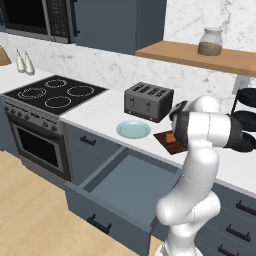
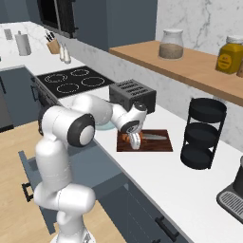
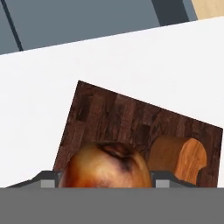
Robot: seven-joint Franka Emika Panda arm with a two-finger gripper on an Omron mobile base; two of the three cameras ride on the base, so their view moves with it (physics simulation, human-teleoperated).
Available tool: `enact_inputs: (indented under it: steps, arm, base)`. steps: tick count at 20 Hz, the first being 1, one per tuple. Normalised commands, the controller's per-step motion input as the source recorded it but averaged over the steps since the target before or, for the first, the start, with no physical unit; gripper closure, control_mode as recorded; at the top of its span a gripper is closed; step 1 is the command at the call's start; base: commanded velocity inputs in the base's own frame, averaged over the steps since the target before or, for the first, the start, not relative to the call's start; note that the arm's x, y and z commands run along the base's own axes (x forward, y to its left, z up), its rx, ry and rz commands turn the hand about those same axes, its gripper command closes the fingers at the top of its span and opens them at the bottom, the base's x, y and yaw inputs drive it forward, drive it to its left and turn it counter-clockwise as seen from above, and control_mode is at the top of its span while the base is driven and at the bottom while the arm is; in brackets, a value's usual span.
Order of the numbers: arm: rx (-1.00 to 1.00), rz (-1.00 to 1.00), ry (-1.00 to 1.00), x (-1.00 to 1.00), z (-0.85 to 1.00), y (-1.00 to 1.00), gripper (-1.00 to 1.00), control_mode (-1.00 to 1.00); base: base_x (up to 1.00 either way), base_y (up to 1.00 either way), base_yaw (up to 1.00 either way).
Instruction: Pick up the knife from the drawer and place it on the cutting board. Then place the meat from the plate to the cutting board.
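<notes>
Your gripper (image 2: 135, 141), centre frame, clenches the meat (image 3: 105, 165) just above the cutting board (image 2: 156, 143), the knife (image 2: 154, 136) lying on it beside the drumstick, handle (image 3: 179, 156) lower right.

1 dark reddish-brown wooden cutting board (image 2: 153, 144), 1 round pale blue-green plate (image 1: 133, 129), 1 orange-handled knife (image 2: 151, 136), 1 glossy brown drumstick (image 3: 105, 166), 1 dark 4-slot toaster (image 1: 148, 101), 1 open slate-blue drawer (image 1: 120, 192).

Glossy white rounded arm (image 2: 59, 156), dark joints
</notes>
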Motion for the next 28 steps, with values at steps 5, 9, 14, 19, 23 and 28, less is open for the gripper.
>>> enact_inputs:
  steps: [5,9,14,19,23,28]
  arm:
    - [0.0,0.0,-0.02,0.23,-0.16,0.0,1.0,-1.0]
    - [0.0,0.04,0.0,0.08,0.0,0.0,1.0,-1.0]
    - [0.0,0.03,0.0,0.0,0.0,0.0,-1.0,-1.0]
    - [0.0,0.03,0.0,0.0,0.0,0.0,-1.0,-1.0]
    - [0.0,0.02,-0.04,0.0,0.0,0.0,-1.0,-1.0]
    - [0.0,0.01,-0.05,0.0,0.0,0.0,-1.0,-1.0]
  base:
    - [0.0,0.0,0.0]
    - [0.0,0.0,0.0]
    - [0.0,0.0,0.0]
    - [0.0,0.0,0.0]
    - [0.0,0.0,0.0]
    - [0.0,0.0,0.0]
